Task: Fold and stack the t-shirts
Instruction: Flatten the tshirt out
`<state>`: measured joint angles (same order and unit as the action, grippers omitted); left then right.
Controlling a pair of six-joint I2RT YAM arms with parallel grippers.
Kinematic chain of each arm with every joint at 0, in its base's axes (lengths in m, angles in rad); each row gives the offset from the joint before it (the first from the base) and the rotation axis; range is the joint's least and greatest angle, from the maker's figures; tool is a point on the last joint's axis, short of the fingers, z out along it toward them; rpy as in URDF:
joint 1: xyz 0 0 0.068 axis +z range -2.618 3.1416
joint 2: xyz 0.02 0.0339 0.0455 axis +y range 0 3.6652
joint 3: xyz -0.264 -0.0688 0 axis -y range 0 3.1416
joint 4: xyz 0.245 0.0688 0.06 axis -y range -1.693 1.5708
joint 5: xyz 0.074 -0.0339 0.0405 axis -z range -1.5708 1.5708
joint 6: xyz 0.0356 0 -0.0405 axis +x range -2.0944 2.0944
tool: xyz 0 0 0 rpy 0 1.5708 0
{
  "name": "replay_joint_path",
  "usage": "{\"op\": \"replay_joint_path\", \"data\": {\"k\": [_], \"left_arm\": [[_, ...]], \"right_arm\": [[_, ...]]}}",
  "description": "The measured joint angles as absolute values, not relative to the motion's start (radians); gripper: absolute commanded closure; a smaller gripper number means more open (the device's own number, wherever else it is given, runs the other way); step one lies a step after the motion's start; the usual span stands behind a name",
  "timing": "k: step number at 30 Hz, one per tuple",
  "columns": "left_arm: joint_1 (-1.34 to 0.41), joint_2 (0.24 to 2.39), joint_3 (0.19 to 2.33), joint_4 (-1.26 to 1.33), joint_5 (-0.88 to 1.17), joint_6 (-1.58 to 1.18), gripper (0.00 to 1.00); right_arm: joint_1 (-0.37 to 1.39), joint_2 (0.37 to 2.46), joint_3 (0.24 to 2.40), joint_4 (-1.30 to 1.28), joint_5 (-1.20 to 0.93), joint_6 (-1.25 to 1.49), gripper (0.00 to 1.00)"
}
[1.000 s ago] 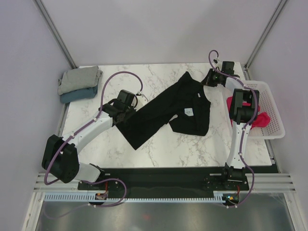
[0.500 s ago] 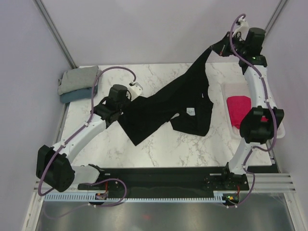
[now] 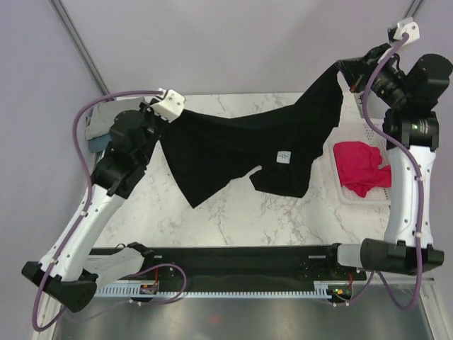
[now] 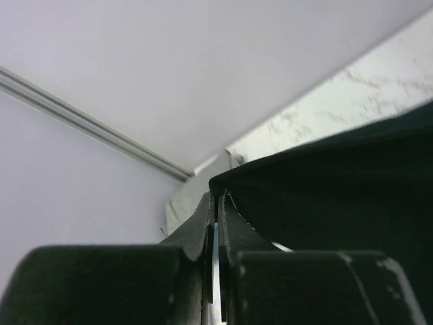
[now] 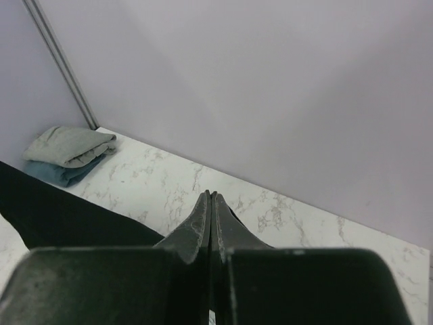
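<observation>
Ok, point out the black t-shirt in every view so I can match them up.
Top external: the black t-shirt is stretched across the middle of the picture.
Left wrist: the black t-shirt fills the right side and lower right.
Right wrist: the black t-shirt is a dark band at the lower left.
Shared landmark: the white marble table.

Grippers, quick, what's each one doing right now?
Left gripper: closed, holding one end of the black t-shirt.
Right gripper: closed, holding the other end of that shirt.
</observation>
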<state>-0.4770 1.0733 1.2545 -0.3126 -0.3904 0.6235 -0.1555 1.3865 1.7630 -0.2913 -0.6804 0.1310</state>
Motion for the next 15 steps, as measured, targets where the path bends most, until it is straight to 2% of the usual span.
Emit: {"op": "replay_joint_path", "data": {"k": [11, 15], "left_arm": [[-0.477, 0.866, 1.462, -0.343, -0.301, 0.772, 0.98], [-0.477, 0.788, 1.544, -0.384, -0.245, 0.77, 0.98]], "right_arm": [[-0.161, 0.91, 1.715, -0.362, -0.479, 0.101, 1.0], [-0.162, 0.801, 1.811, -0.403, -0.41, 0.098, 1.0]]}}
